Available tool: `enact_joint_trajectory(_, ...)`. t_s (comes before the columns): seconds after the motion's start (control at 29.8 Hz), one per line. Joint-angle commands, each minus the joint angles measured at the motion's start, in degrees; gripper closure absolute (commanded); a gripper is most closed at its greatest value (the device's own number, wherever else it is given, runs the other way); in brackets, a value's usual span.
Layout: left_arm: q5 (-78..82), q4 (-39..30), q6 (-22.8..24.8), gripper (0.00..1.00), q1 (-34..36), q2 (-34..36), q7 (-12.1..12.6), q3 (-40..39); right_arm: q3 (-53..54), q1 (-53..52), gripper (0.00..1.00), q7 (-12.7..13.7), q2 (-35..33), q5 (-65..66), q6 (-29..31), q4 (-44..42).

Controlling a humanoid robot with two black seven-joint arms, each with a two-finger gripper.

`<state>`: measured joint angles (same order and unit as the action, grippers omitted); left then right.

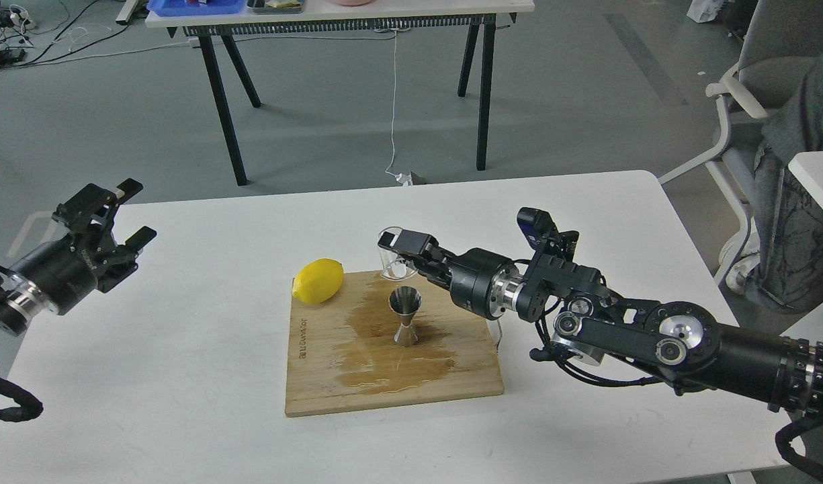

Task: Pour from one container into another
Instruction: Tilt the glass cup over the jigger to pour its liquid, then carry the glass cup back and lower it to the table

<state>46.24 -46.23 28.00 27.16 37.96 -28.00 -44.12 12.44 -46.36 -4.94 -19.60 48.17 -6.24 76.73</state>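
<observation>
- White table (183,376): fills the lower view. Everything task-related sits on or above it.
- Right arm: comes in from lower right and stretches left across the table toward the board's far edge.
- Left arm: enters at the left edge and is held over the table's left corner, well apart from the board.
- Wooden cutting board (317,383): lies flat at table centre. A large wet brown patch (384,366) spreads over its middle, running from the far edge down toward the near right area.
- Left gripper (127,215): fingers spread wide with a clear gap between them, holding nothing.
- Right gripper (406,252): jaws closed on the glass cup, gripping it from the right side. It hangs above the board's far edge, up and slightly behind the jigger.
- Lemon (318,281): yellow, lying on the board's far-left corner and partly overhanging the edge. It is apart from the jigger and left of the cup.
- Glass cup (391,261): clear and thin-walled, held in the air and touching nothing but the jaws. Roughly upright or slightly tilted, can't tell exactly. Contents can't be told either. It sits just above and behind the jigger's rim with a visible gap.
- Jigger (405,314): shiny steel hourglass standing upright on the board near its centre, base inside the wet patch. Open top cone faces up. Can't see whether there's liquid inside.
</observation>
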Motion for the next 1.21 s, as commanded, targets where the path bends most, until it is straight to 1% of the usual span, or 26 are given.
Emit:
enact_joint_trajectory(0.0,-0.01,0.00,0.00,0.00,0.00,0.01,0.00,0.00,-0.40,0.04,0.58,-1.04,-0.09,2.45,0.00,-0.08)
enact_joint_trajectory(0.2,-0.01,0.00,0.00,0.00,0.00,0.01,0.00,0.00,-0.49,0.04,0.58,-2.35,-0.88,5.53,-0.09,-0.08)
enact_joint_trajectory(0.44,-0.01,0.00,0.00,0.00,0.00,-0.08,0.00,0.00,-1.02,0.04,0.58,-2.53,-1.76,6.24,-0.36,-0.17)
enact_joint_trajectory(0.67,-0.01,0.00,0.00,0.00,0.00,-0.08,0.00,0.00,-1.02,0.04,0.58,-3.41,-1.76,7.56,-0.53,-0.35)
enact_joint_trajectory(0.84,-0.01,0.00,0.00,0.00,0.00,-0.08,0.00,0.00,-0.93,-0.05,0.58,-4.81,-1.58,7.55,-0.71,-0.44)
enact_joint_trajectory(1.01,-0.01,0.00,0.00,0.00,0.00,-0.08,0.00,0.00,-0.93,-0.14,0.58,-5.08,-1.67,7.73,-0.88,-0.44)
enact_joint_trajectory(1.17,-0.01,0.00,0.00,0.00,0.00,-0.08,0.00,0.00,-0.93,-0.49,0.58,-6.31,-2.11,7.73,-0.88,-0.44)
